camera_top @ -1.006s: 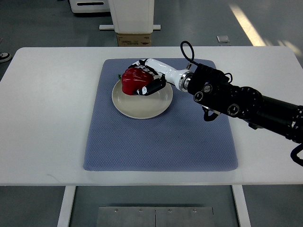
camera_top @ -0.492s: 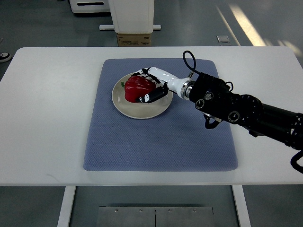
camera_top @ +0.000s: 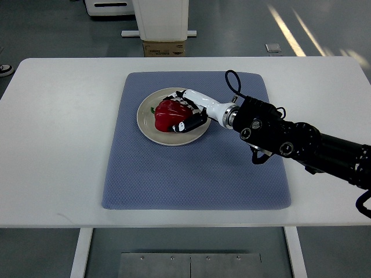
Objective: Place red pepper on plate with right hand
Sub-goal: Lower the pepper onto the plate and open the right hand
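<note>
Since the earlier frame, the right hand has lowered the red pepper onto the plate (fingers still wrapped around it), upper centre. Blue mat covers the white table; grey floor beyond.

1. A mat is laid across the middle of the table.
2. A plate is set on the mat's far left part.
3. A pepper is seated on the plate.
4. The right hand is positioned at the pepper's right side, touching it, with its arm reaching in from the right edge.
5. A box is seen on the floor behind the table.
</note>
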### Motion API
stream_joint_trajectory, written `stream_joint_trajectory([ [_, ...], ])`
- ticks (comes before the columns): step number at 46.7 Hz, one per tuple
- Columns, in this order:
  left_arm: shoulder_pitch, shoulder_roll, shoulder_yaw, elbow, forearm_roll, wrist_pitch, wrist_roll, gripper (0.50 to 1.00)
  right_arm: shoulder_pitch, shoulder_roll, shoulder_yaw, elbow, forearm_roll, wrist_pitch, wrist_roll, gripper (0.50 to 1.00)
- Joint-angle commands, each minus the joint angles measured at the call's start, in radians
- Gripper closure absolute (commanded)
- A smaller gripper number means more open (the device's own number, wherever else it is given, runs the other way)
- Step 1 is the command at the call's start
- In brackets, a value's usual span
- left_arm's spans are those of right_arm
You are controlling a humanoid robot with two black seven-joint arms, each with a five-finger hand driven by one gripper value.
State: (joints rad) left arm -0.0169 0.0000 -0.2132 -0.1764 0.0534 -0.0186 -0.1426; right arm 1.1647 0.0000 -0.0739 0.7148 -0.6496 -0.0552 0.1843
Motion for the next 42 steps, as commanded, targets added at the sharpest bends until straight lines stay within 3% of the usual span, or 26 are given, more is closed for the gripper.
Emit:
stream_joint_trajectory([
  [1,0.000,0.000,0.000,0.000,0.000,0.000,0.000,0.500,0.001,0.000,0.000,0.000,0.013,-0.002,0.000,0.697],
  [6,0.000,0.000,0.000,0.000,0.000,0.000,0.000,0.500,0.003,0.000,0.005,0.000,0.034,-0.002,0.001,0.526],
  [7,0.000,0.000,0.000,0.000,0.000,0.000,0.000,0.500,0.001,0.000,0.011,-0.001,0.034,-0.002,0.000,0.515],
  [42,0.000,0.000,0.000,0.000,0.000,0.000,0.000,0.500,0.000,-0.009,0.164,0.003,0.039,0.000,-0.008,0.500],
])
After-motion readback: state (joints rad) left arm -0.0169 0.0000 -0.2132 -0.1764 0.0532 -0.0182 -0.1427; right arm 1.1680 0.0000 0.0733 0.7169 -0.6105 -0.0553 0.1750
